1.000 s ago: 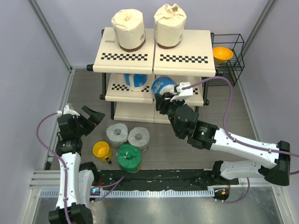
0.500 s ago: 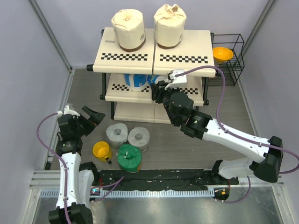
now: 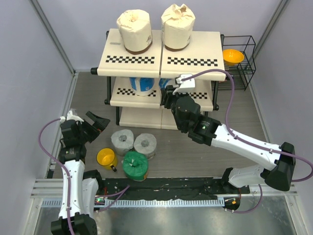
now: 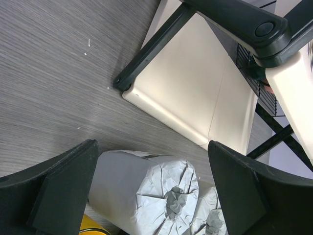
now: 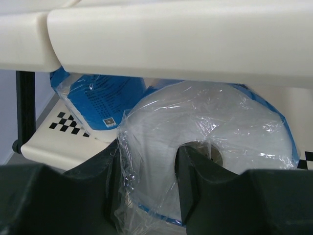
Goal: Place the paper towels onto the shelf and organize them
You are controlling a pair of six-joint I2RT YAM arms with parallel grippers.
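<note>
Currently, right hand (image 5: 146, 166): closed down tight on a plastic-wrapped blue-and-white paper towel roll (image 5: 215, 122), with one finger at its centre hole and the other against its outer wall.
Roll's place: under the top board (image 5: 171, 39) of the three-tier shelf of cream boards and black tube frame (image 3: 205, 51), over the middle board (image 5: 46, 139). I cannot tell whether it rests on that board yet.
Neighbour: second blue-and-white roll (image 5: 95, 95), just beside it on the same tier.
Just changed: a second ago the held roll was out in front of the shelf edge. It is now tucked beneath the top board, and the arm is still moving slowly.
Meaning: the insertion looks done, so letting go is probably next.
Above: two cream paper-wrapped rolls (image 3: 134, 30) stand on the top board.
Left hand (image 3: 88, 119): wide open and empty, aimed toward the two grey rolls (image 3: 122, 141).
Left to shelve: the grey pair and a fat green roll (image 3: 135, 164), beside a small yellow mug (image 3: 106, 157) on the grey wood-grain surface (image 3: 171, 156).
</note>
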